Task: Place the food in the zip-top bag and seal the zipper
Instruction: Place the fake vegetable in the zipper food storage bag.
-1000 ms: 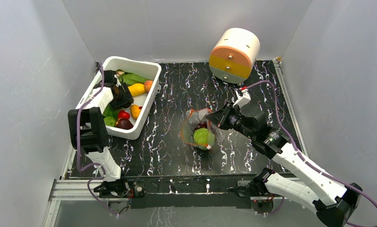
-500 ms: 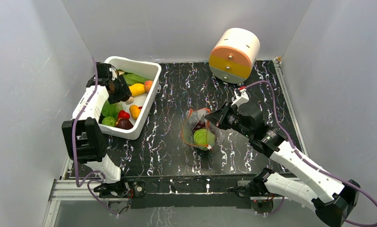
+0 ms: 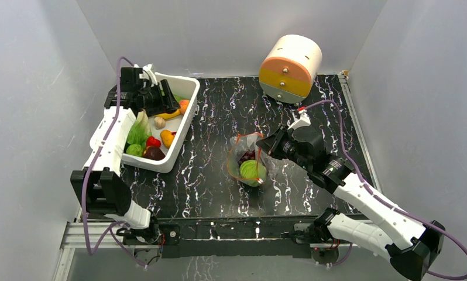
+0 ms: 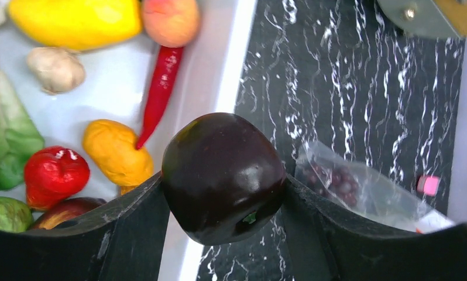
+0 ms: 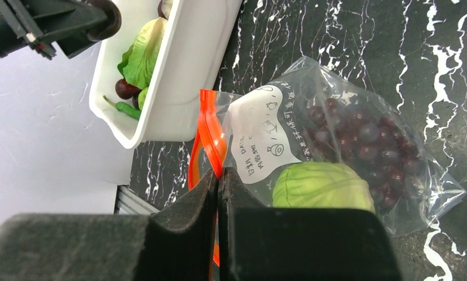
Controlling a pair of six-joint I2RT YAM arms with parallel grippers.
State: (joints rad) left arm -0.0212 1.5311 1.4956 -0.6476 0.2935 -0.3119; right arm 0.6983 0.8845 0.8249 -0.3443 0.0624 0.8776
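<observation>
Underneath everything, a black, white-veined table (image 3: 208, 175). At its far left, hard by the side wall, a white plastic bin (image 3: 183, 126); at the far right, a round drawer unit (image 3: 289, 67) in cream, orange and yellow bands with small knobs. Near the table's middle, well apart from the bin, the zip-top bag (image 5: 260, 140), clear plastic with a white label panel, resting on the marble with its mouth gaping in the top view and its orange-red zipper (image 5: 210, 137) bent into a loop. Inside the bag, a round green cabbage (image 5: 322, 187) pressed against a dark purple grape bunch (image 5: 360, 137). At the bag's mouth, the right gripper (image 5: 219, 181), fingers pressed together and pinching the zipper strip between them. Above the bin's right rim, the left gripper (image 4: 222, 193), fingers clamped on either side of a dark round fruit (image 4: 222, 158), glossy and almost black, clear of the pieces below. Down in the bin, a leafy green piece (image 4: 9, 123) along the left, a yellow oval fruit (image 4: 73, 20) touching an orange-peach piece (image 4: 170, 17) at the far end, an orange lump (image 4: 117, 149), a red pepper-like piece (image 4: 55, 172), a thin red chili (image 4: 158, 88) beside the bin's wall, and a small pale knobbly piece (image 4: 55, 67).
</observation>
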